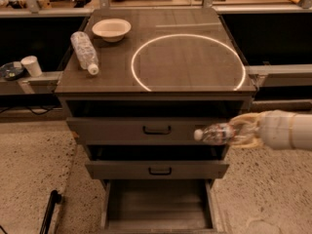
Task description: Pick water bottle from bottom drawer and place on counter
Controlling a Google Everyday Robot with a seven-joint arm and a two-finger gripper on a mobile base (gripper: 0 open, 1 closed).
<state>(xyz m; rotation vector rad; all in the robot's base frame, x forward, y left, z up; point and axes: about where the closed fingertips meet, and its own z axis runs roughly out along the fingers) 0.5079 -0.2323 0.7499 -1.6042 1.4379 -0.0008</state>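
Clasping water bottle (218, 133), fingers (246, 120) seemingly mid-air

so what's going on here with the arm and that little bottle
The robot's gripper, at the right, grips the water bottle on its side, cap pointing left, in the air in front of the upper drawer front. The bottom drawer stands open with a bare floor. The bottle is not yet on the counter, where a larger bottle and a bowl sit at the left.
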